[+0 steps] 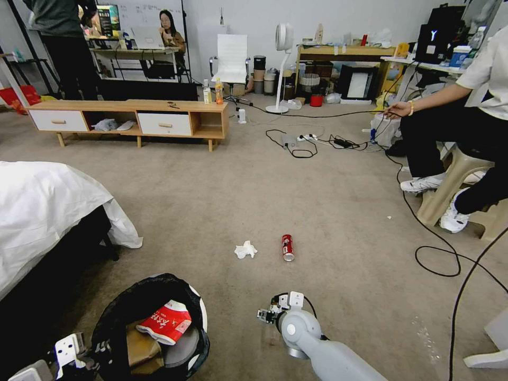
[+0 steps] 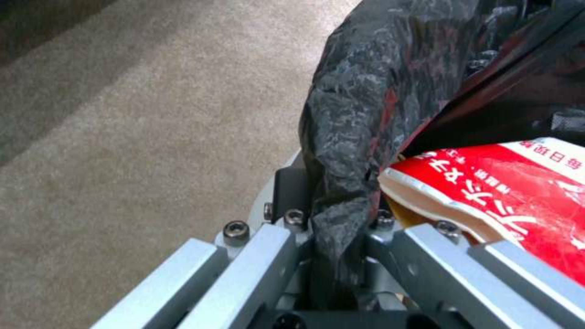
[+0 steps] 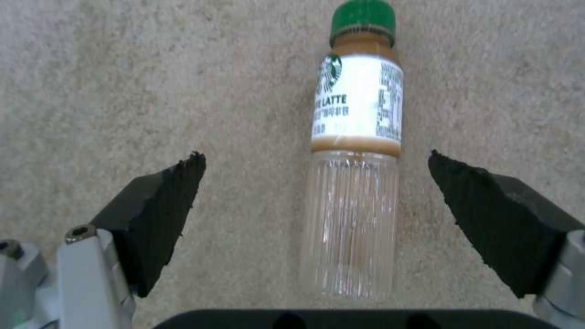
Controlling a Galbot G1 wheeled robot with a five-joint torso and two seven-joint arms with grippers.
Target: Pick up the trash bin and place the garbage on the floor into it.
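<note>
While my left gripper [image 2: 341, 237] pinches the trash bin [image 1: 153, 328] by its bag-lined rim, my right gripper [image 3: 314, 201] hangs wide open and empty over the green-capped latte bottle [image 3: 356, 151]. Next, I judge, it must drop and close squarely across that ribbed body.

Black, crinkled trash bin [image 1: 153, 296] liner over a white rim. Red-and-white snack wrapper [image 1: 168, 321] with white lettering. Red soda can [image 1: 287, 247], white tissue [image 1: 245, 250], beige-grey floor [image 1: 328, 201]. Clear ribbed bottle [image 3: 356, 151], green cap, white label, tan bands. Black pads [image 3: 162, 214] on the right claw [image 3: 317, 176].
</note>
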